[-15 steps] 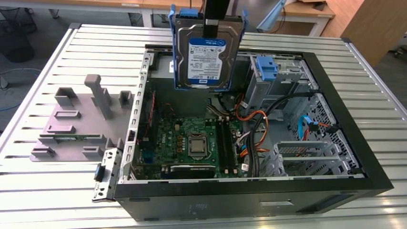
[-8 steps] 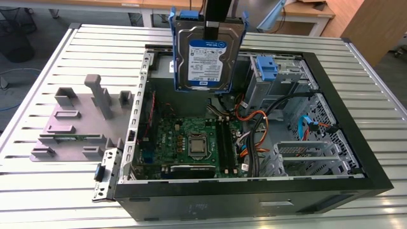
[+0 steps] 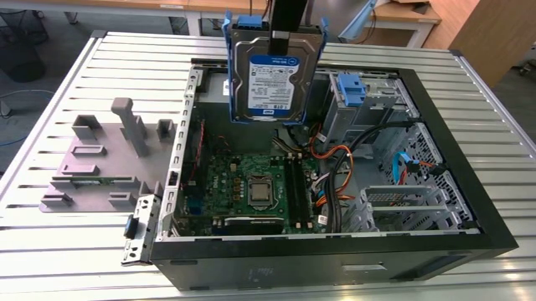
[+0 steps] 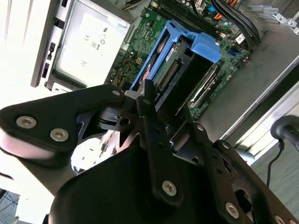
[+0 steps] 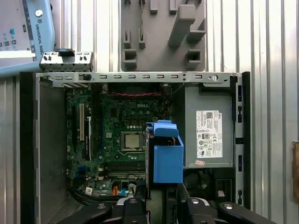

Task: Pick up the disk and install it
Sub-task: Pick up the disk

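The disk (image 3: 272,78), a silver-grey drive with a white and blue label in a blue plastic carrier frame, hangs upright above the back of the open computer case (image 3: 335,251). My gripper (image 3: 285,34) comes down from above and is shut on the disk's upper edge. In the first wrist view the disk (image 5: 167,156) is seen edge-on over the motherboard, with the gripper (image 5: 161,203) in the foreground below it. In the second wrist view the black fingers (image 4: 152,121) clamp the disk (image 4: 187,60), which points down toward the board.
Inside the case lie a green motherboard (image 3: 251,188), orange and black cables (image 3: 335,163) and a grey power-supply box (image 5: 208,130). A drive bay with a blue tab (image 3: 352,88) stands at the exterior view's right. A grey fixture plate (image 3: 100,163) rests on the slatted table (image 3: 67,251).
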### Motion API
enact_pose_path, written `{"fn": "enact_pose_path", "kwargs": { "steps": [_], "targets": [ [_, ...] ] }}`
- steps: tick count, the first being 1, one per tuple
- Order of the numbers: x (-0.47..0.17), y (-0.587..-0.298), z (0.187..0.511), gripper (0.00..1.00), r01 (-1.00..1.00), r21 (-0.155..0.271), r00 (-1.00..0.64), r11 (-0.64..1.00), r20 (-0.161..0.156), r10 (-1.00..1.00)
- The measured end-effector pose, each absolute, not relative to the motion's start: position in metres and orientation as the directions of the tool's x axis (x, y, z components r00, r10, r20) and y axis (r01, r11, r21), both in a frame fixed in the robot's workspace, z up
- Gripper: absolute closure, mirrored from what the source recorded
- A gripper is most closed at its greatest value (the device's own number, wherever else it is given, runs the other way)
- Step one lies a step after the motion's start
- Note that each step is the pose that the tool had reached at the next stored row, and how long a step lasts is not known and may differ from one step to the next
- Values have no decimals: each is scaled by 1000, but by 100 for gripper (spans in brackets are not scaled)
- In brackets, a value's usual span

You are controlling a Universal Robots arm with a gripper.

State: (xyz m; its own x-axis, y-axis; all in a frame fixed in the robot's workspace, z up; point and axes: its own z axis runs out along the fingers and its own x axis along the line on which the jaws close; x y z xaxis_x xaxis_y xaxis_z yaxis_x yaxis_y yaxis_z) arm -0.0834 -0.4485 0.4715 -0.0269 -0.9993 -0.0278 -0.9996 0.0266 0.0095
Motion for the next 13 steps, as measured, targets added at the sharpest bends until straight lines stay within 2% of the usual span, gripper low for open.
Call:
{"fn": "enact_pose_path", "kwargs": {
  "steps": [13],
  "targets": [
    [-82,-459,471,65,-1000,9,-27,27,-28,-999]
  ]
}}
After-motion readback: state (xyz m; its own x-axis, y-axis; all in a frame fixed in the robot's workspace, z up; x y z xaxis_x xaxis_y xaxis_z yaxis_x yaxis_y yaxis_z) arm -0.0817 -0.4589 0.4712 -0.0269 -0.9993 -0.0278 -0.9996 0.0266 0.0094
